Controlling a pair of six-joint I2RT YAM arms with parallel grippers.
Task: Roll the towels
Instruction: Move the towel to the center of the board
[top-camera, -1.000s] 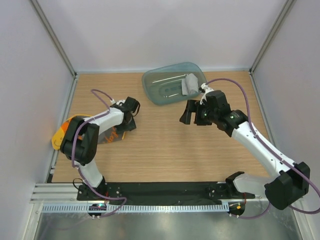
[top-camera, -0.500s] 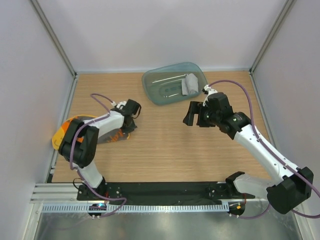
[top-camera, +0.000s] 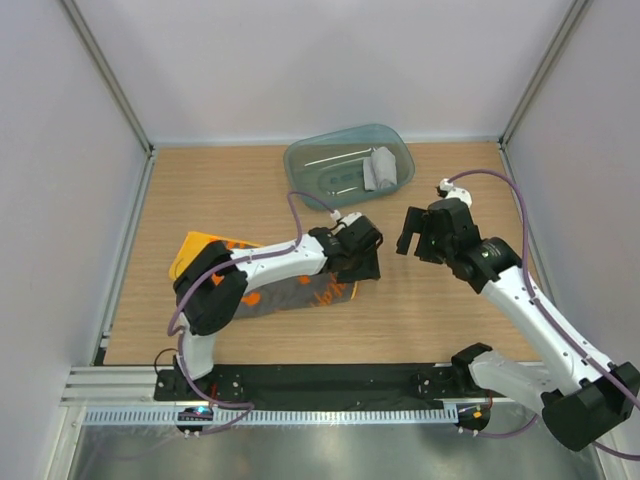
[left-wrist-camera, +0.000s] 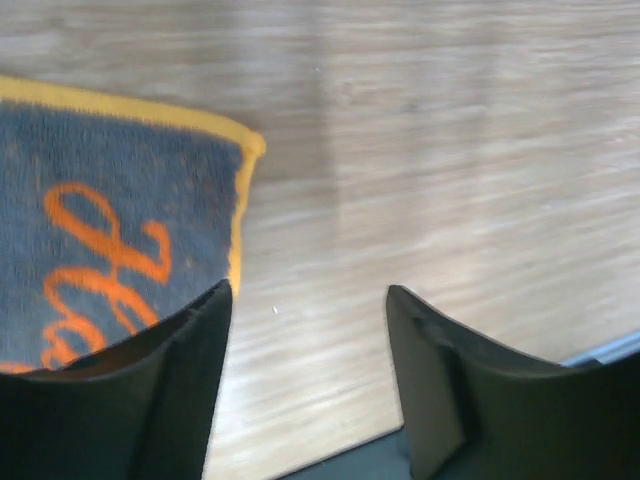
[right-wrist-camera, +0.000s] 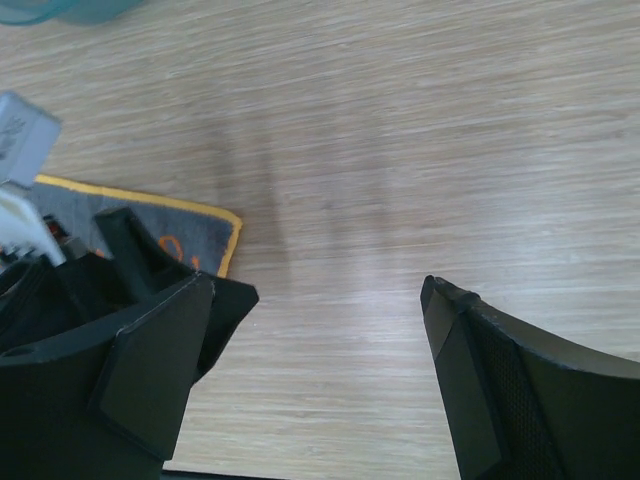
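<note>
Towel on table (left-wrist-camera: 100, 230): dark grey pile, orange script-like print, yellow-orange border. Towel in tray (top-camera: 381, 168): plain light grey. Tray (top-camera: 300, 165): translucent teal. Table (top-camera: 230, 190): light wood grain. Arms (top-camera: 525, 305): white, black joints.

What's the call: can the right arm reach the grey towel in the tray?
Probably yes. The right gripper hangs open short of the tray, only bare table between; the grey towel lies uncovered at its right end.

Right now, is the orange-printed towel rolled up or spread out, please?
Spread out: the orange-printed towel lies flat on the table, no roll visible.
</note>
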